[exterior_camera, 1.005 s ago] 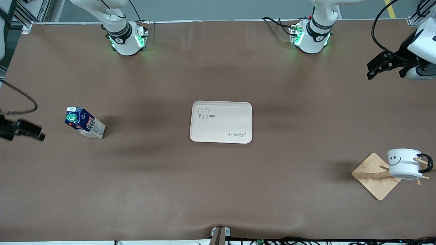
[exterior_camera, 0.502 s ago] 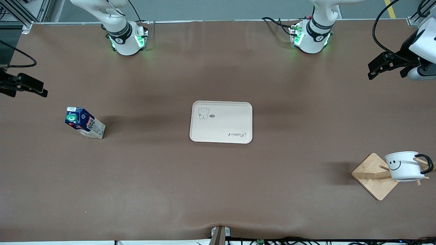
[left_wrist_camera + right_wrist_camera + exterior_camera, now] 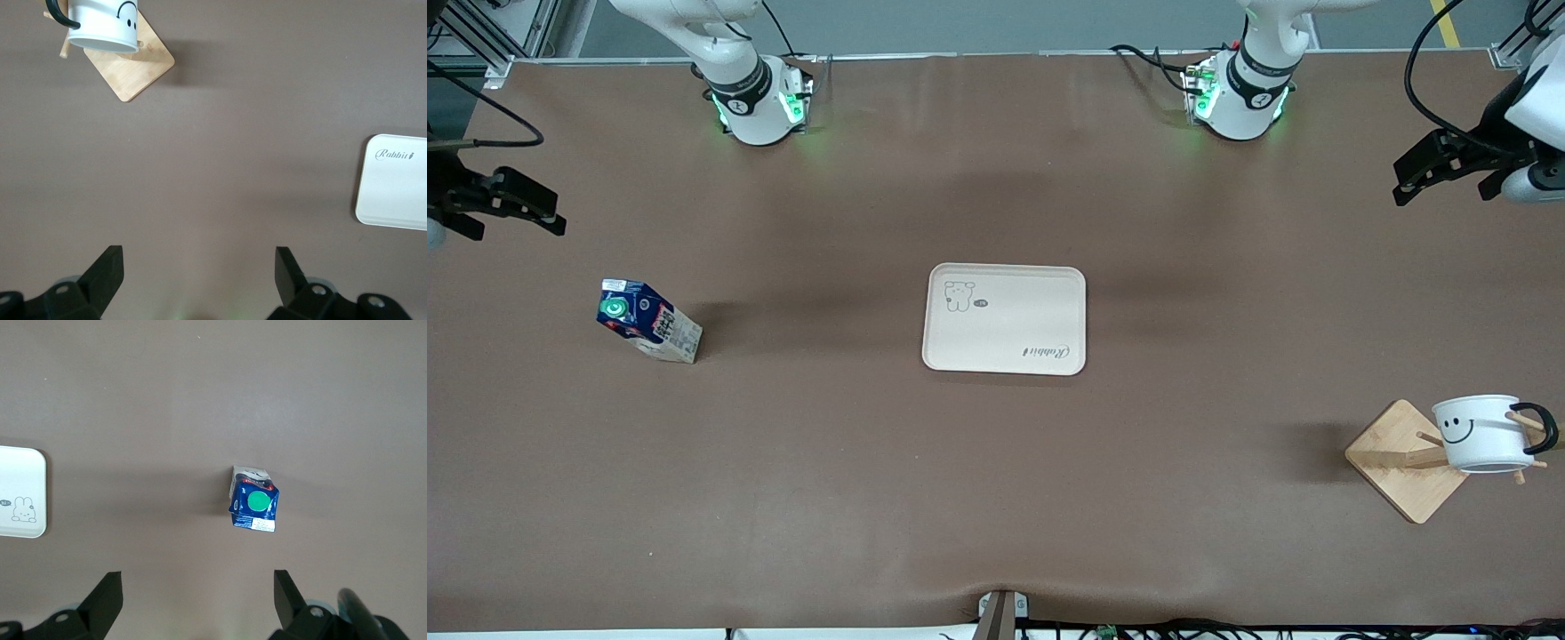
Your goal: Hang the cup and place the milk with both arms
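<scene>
Table [image 3: 996,498]: brown surface, carries everything below.
Left arm [image 3: 1258,71]: base at the table's top edge, reaching out to its own end of the table.
Right arm [image 3: 734,80]: base at the top edge, reaching out to its own end.
Tray [image 3: 1005,318]: cream, rabbit print, bare; mid-table, between the two grippers and well apart from both.
Rack [image 3: 1405,458]: bamboo base with pegs, at the left arm's end, well apart from the left gripper and nearer the front camera than the spot it hangs over.
Left gripper [image 3: 1440,169]: empty, jaws spread wide, in the air over bare table.
Right gripper [image 3: 503,200]: empty, jaws spread wide, over bare table beside the milk.
Cup [image 3: 1482,431]: white, smiley face, hung on a rack peg by its black handle.
Milk [image 3: 647,322]: upright on the table, not on the tray.
Step in hand: cup appears hung; milk placing not yet done.
Next move: likely the right gripper must come down over the milk, close on its sides, and carry it to the tray.
</scene>
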Motion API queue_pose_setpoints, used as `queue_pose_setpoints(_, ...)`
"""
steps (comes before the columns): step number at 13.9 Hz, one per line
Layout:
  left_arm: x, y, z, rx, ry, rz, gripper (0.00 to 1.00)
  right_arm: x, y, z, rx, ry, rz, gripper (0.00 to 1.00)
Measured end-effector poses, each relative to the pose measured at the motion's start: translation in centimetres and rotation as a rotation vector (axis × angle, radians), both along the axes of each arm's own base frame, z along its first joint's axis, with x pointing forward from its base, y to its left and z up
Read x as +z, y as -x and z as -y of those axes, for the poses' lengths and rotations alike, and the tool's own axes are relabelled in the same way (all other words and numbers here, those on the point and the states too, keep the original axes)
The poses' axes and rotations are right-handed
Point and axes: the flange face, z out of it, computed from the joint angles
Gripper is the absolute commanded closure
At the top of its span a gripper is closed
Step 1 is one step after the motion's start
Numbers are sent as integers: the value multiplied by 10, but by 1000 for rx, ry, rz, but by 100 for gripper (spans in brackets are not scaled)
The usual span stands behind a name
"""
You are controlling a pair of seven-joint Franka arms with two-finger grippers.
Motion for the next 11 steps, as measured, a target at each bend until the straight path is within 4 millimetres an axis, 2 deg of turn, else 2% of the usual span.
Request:
queue_pose_setpoints(3,1,0,1,-2,0,1,0,6,7,-3,6,1,5,0)
queue_pose_setpoints(7,1,1,6,-11,-1,0,0,-2,8,18,-32,0,-13,0)
queue_pose_setpoints(11,1,1,8,-15,-1,-3,0,-5,8,18,-32,-2,-20,0)
